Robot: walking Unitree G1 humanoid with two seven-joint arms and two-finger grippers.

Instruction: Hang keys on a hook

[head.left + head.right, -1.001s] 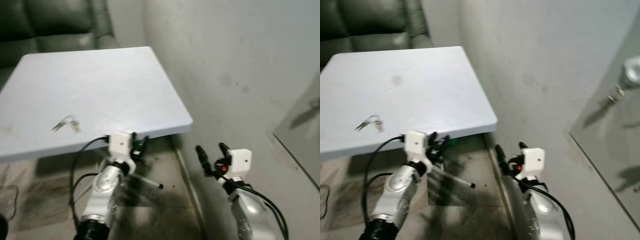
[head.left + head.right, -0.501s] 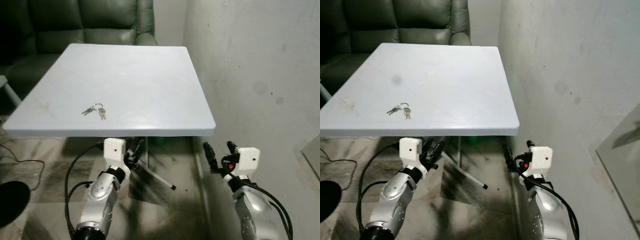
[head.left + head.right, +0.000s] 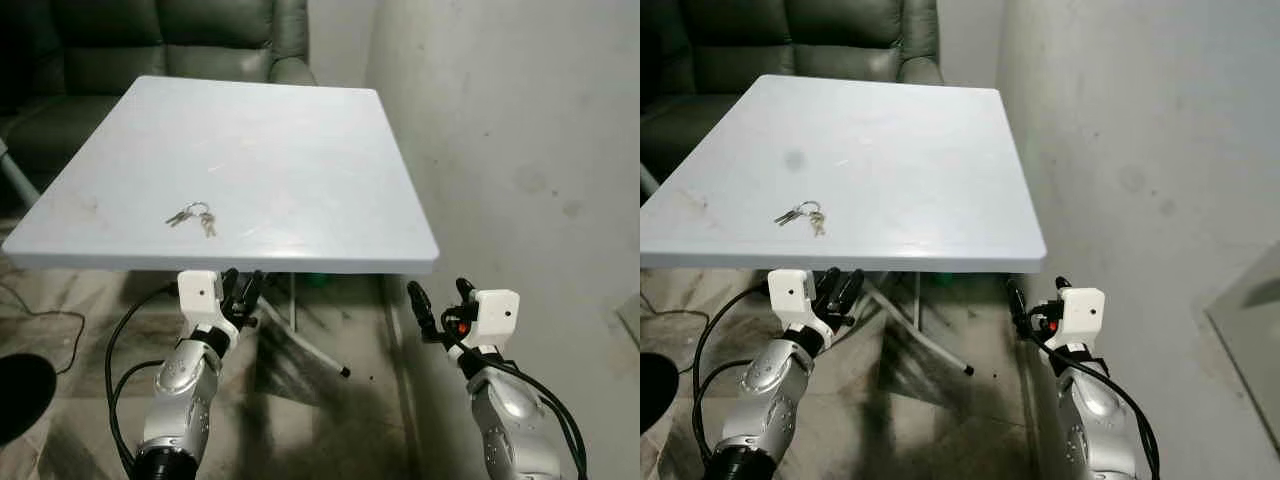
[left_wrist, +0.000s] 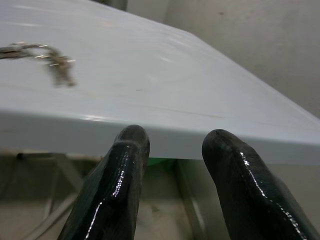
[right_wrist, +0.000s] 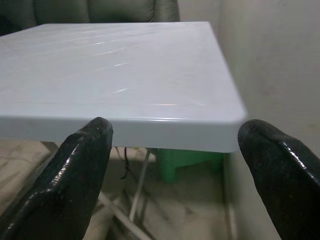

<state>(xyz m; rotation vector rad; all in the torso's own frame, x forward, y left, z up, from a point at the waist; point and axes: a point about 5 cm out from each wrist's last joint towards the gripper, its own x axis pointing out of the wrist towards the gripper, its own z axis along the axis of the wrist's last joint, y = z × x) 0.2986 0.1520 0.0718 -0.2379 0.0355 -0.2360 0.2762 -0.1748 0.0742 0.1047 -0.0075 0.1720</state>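
Our right gripper [image 3: 437,297] has its jaws spread wide, nothing between them; our left gripper [image 3: 242,287] has its jaws parted by a narrower gap, also holding nothing. Both sit just in front of the near edge of the white table [image 3: 300,130], left one by the front edge toward the middle, right one near the front right corner beside the wall [image 3: 520,130].

Keys [image 3: 192,216] lie flat on the tabletop near the front edge, on our left half, well clear of both grippers. It's a small bunch on a ring, keys fanned to the left and front. In our left wrist view the keys [image 4: 47,57] sit blurred on the surface beyond the left fingers [image 4: 120,185], which point at the table's edge from in front. Our right wrist view has the right fingers [image 5: 75,170] framing the front right corner of the table.

Nothing here acts as a container; the keys rest bare on the table. Dark sofa [image 3: 170,40] behind the table. Folding table legs [image 3: 300,340] on the mottled floor [image 3: 330,430] underneath, something green [image 5: 187,162] by the wall under the table.
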